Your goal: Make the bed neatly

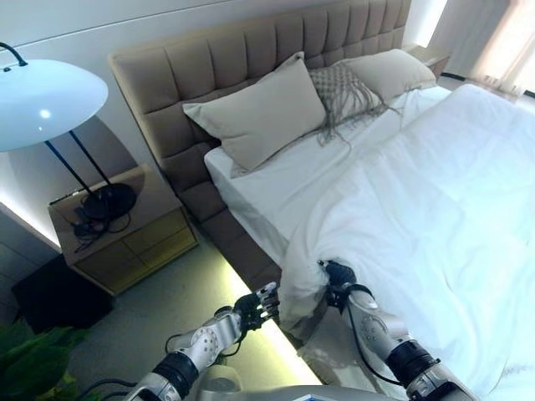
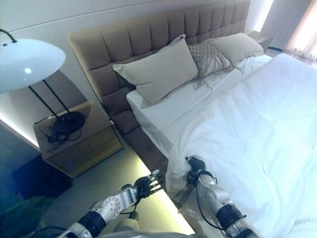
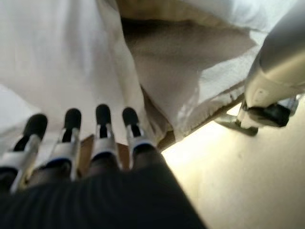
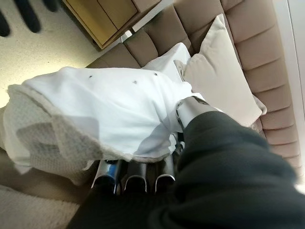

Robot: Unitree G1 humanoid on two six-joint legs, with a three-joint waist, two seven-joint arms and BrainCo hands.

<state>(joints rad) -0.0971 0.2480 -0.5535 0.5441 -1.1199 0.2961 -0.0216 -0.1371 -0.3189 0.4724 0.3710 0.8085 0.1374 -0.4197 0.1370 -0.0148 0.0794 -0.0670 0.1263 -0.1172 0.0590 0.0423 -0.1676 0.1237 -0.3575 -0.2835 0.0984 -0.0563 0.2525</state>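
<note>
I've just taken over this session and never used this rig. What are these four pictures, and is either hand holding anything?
The two wide pictures come from the humanoid's head, looking down at a bed. The other two come from cameras on its wrists. The right hand is clutching the corner of the white duvet; its wrist view shows the cloth bunched over the fingers. The left hand hangs beside the bed with fingers straight, holding nothing. Two beige pillows and a fringed cushion lean on the padded headboard. A nightstand carries a lamp.
</note>
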